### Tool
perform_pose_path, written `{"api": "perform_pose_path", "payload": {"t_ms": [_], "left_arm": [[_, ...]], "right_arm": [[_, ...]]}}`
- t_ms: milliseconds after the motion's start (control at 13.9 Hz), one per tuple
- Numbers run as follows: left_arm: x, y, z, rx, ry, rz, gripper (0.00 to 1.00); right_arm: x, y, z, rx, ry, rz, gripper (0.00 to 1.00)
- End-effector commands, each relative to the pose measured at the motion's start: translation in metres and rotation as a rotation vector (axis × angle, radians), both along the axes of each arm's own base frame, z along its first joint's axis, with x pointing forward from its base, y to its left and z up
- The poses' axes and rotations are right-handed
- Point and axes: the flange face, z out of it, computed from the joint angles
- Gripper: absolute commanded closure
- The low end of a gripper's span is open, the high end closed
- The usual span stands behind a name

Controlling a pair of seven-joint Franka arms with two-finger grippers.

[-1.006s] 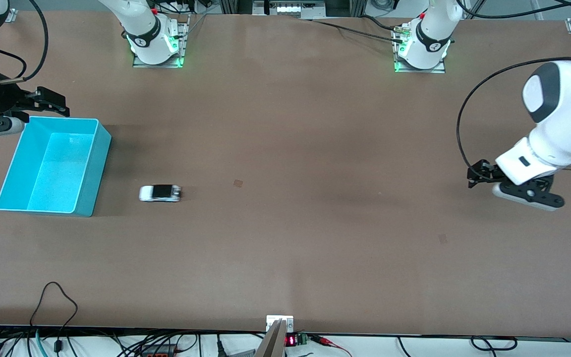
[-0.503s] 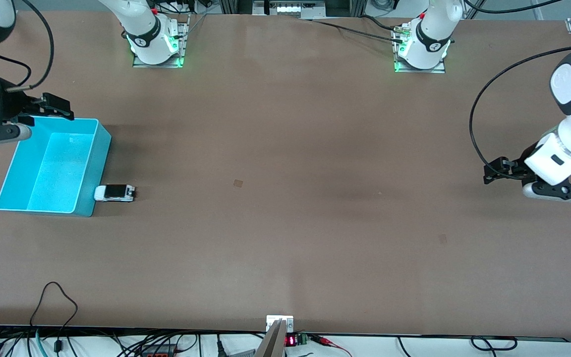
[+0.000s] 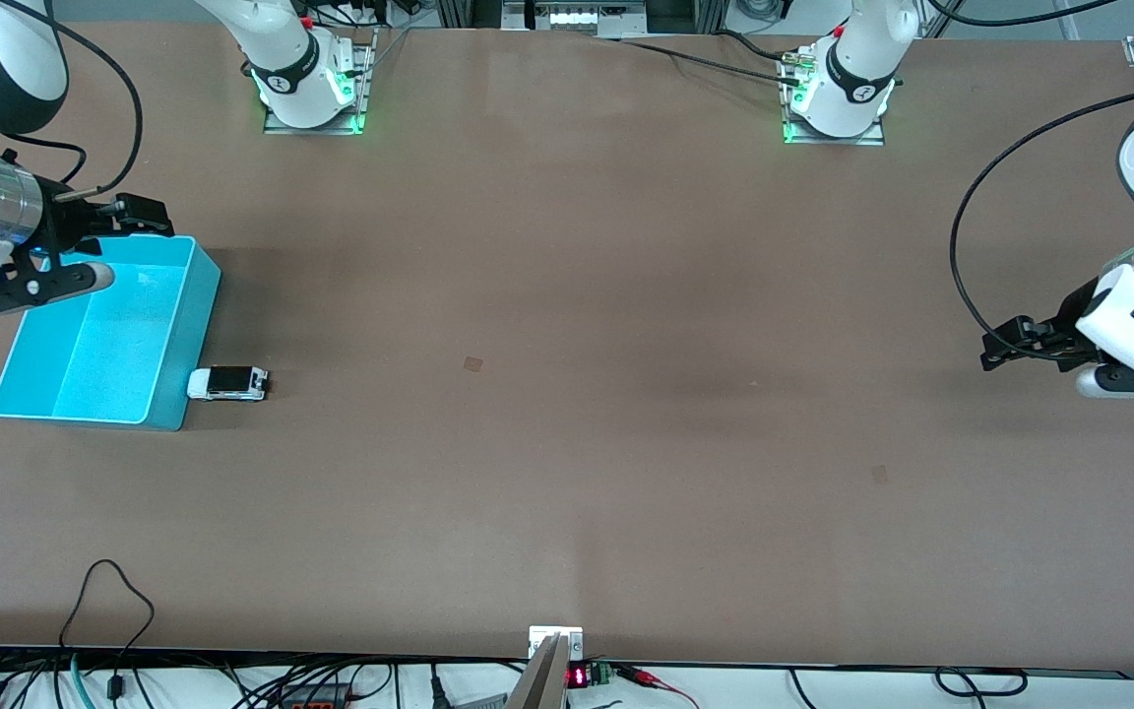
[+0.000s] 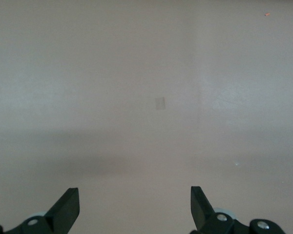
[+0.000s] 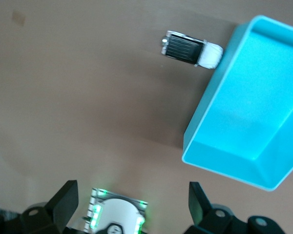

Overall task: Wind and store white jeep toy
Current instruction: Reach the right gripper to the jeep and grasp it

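You have the white jeep toy (image 3: 226, 383) sitting on the tabletop (image 3: 567, 394) with its nose touching the outer wall of the cyan bin (image 3: 188, 340), at the bin's corner nearer the front camera. The right wrist view shows the same contact, the jeep toy (image 5: 191, 50) pressed against the bin (image 5: 205, 122). Nothing lies in the bin.

Your right tool (image 3: 85, 246) hangs over the bin's rim on the side toward the robot bases, its fingers (image 5: 66, 201) spread wide with nothing between them.

Your left tool (image 3: 1005, 350) waits over bare tabletop at the left arm's end, well apart from the jeep, its fingers (image 4: 68, 209) also parted and holding nothing.
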Motion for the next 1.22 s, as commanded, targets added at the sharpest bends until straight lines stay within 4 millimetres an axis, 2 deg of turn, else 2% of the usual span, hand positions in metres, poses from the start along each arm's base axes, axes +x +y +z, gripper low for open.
{"api": "perform_pose_path", "payload": {"t_ms": [0,72,216,359,575,790,1006,1150], "left_arm": [[-0.008,-0.002,0.031,-0.017,0.007,0.024,0.00],[-0.009,-0.001,0.040,-0.018,0.028,0.018,0.00],[-0.014,-0.009,0.058,-0.019,0.033,0.007,0.00],[-0.015,-0.015,0.065,-0.014,0.018,-0.018,0.00],[-0.015,-0.014,0.071,-0.022,0.011,-0.007,0.00],[-0.029,-0.019,0.079,-0.024,0.061,-0.004,0.00],[-0.044,-0.022,0.091,-0.023,0.069,0.010,0.00],[-0.049,-0.023,0.094,-0.017,0.069,0.036,0.00]], "right_arm": [[-0.003,0.001,-0.021,0.029,0.006,0.121,0.00],[-0.008,0.004,-0.030,0.042,-0.005,0.168,0.00],[-0.024,0.022,-0.046,0.053,-0.034,0.279,0.00],[-0.029,0.023,-0.059,0.061,-0.067,0.373,0.00],[-0.027,0.023,-0.091,0.110,-0.141,0.618,0.00],[-0.023,0.026,-0.121,0.125,-0.108,0.833,0.00],[-0.008,0.024,-0.156,0.144,-0.123,1.034,0.00],[0.000,0.014,-0.180,0.156,-0.141,1.086,0.00]]}}
